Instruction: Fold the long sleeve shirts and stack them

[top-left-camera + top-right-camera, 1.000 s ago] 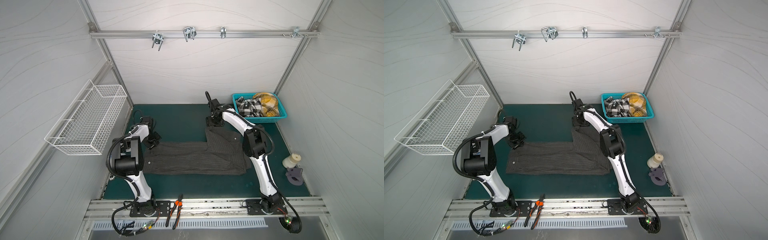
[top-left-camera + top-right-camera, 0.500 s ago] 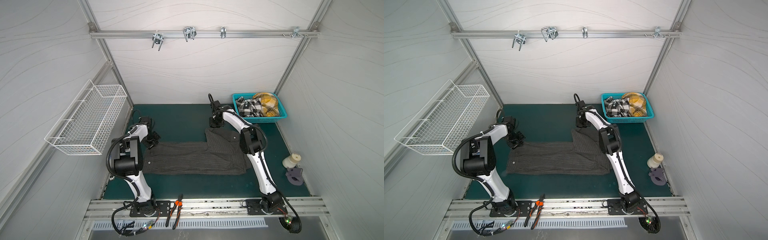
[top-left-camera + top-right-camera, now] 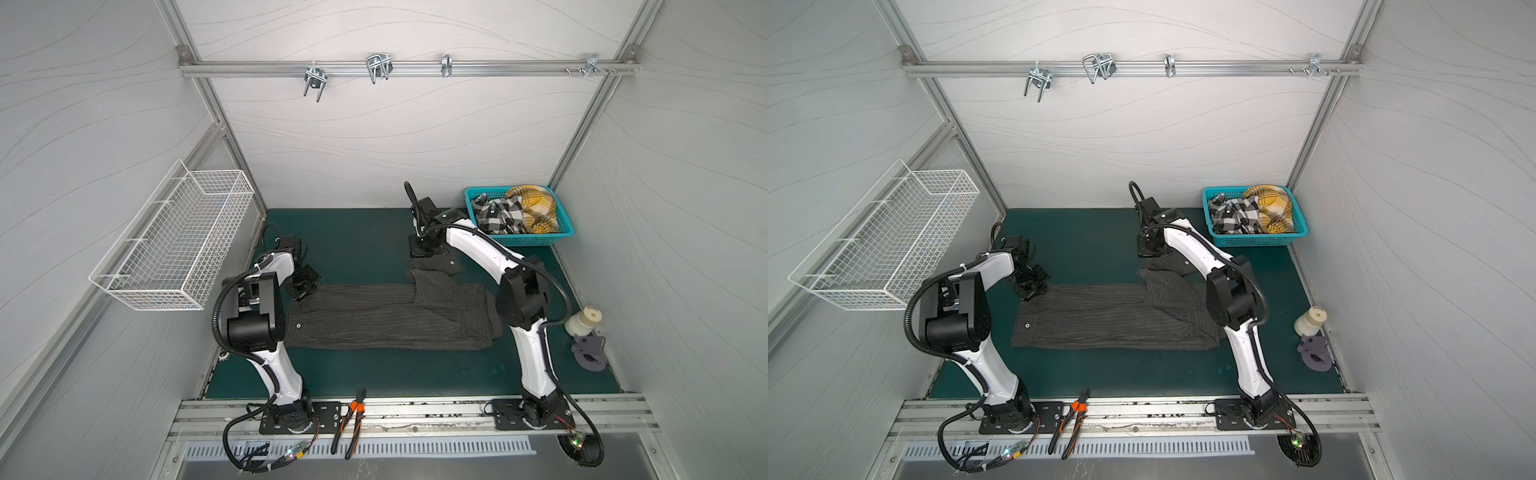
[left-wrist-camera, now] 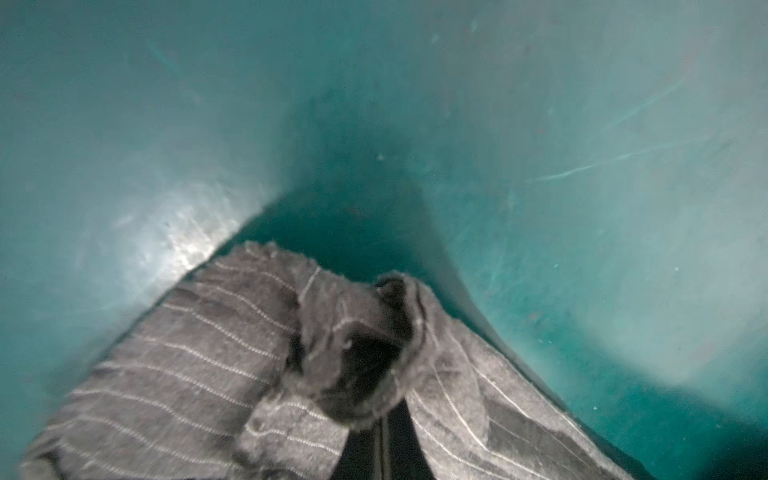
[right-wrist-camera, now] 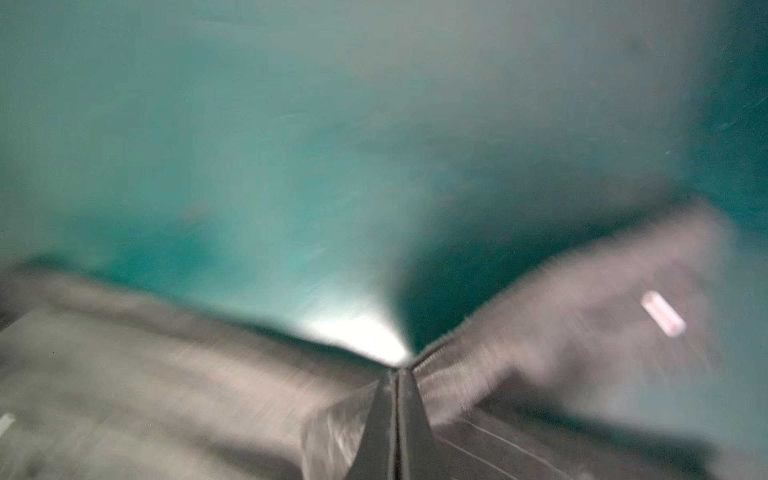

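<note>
A white-walled cell holds a green surface (image 3: 353,241), with pliers (image 3: 351,419) on the front rail. Beyond them the shirt (image 3: 386,320) lies flat across the surface as a long dark band, with one flap turned toward the back at its right end.

The left fingers (image 4: 376,453) are together, clamped on a bunched corner of cloth. The wrist view shows the fabric puckered right at their tips and fanning out to either side.

The right fingers (image 5: 395,424) are also together on the shirt, with cloth spreading away on both sides of their tips. That view is smeared, so how many layers sit between them cannot be told. Just past the right fingers stands the basket (image 3: 523,241) of plaid clothes.

The risks, as I judge them:
- **Slipping:** both holds are small pinches at an edge, so a lift or pull may strip the cloth out. The left one would likely go first, since its bite is a loose pucker.
- **Single layer:** if the right fingers hold only one layer, the flap opens instead of folding.
- **Arms out of step:** the band twists or drags, and the fold lands crooked.
- **Snagging:** a high swing at the right could catch the basket.
</note>
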